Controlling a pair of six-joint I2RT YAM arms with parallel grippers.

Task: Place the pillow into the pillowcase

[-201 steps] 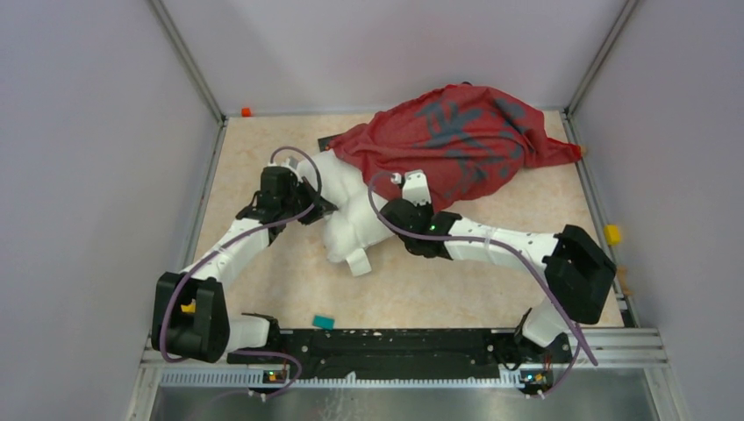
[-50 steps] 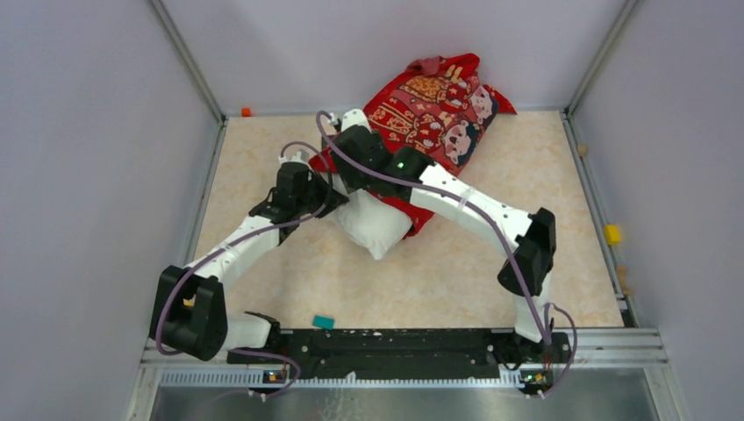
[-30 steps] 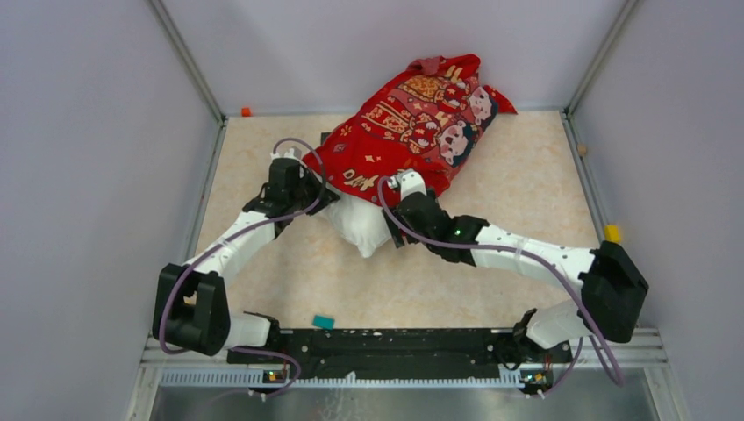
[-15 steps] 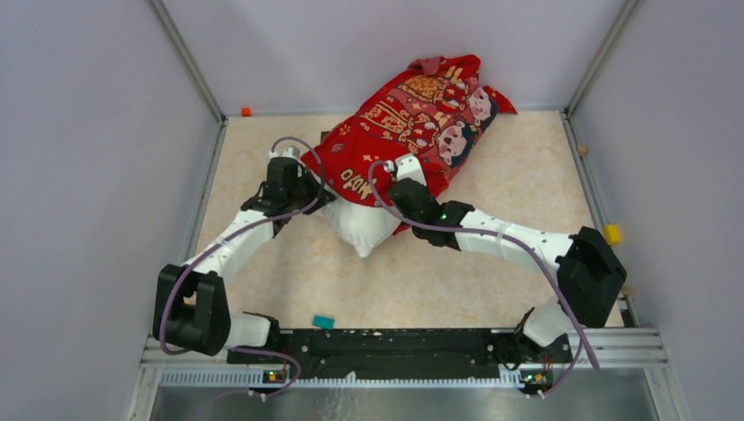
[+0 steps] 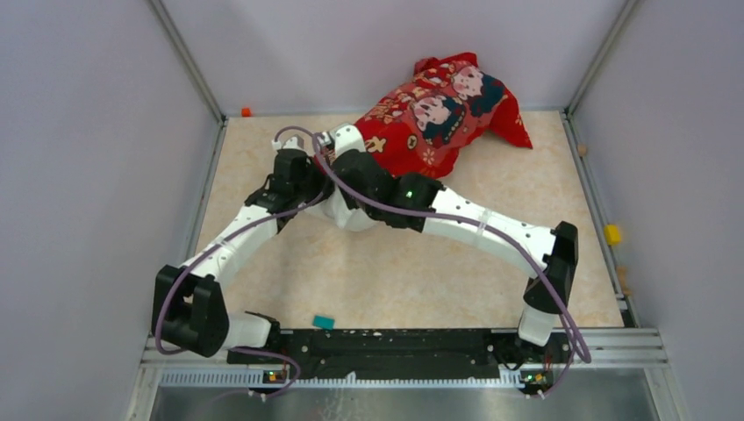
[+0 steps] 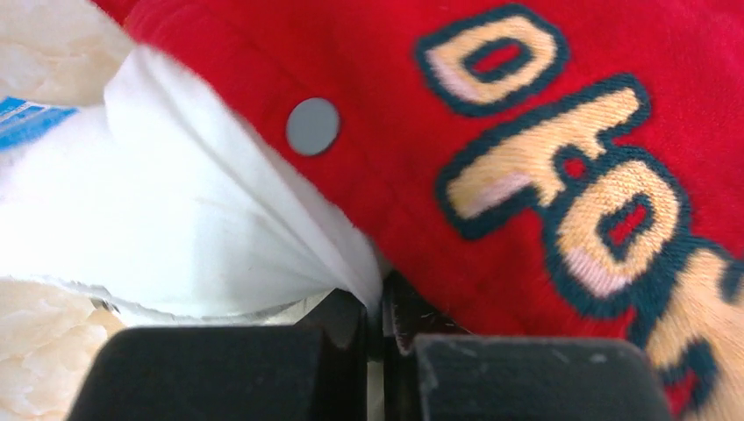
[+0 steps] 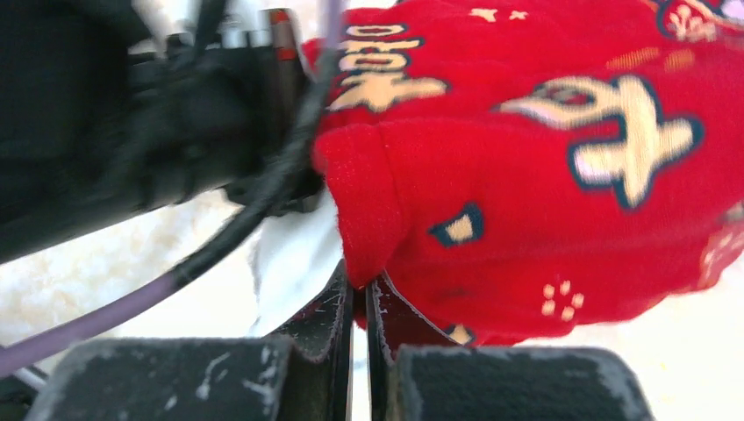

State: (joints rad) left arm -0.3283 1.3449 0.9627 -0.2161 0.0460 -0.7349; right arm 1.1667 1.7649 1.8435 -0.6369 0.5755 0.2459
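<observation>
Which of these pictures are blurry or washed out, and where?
Top external: evenly lit, sharp, only soft shadows. Left wrist: pillowcase lettering fairly crisp, white pillow glaring, nearly featureless. Right wrist: soft all over, the left arm a dark smear, table washed out.

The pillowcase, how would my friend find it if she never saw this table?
Look at the far end of the beige table, by the back wall. The pillowcase is the big bright red cloth lump there, printed with two cartoon children and gold letters. The pillow poking out of it is plain white.
</observation>
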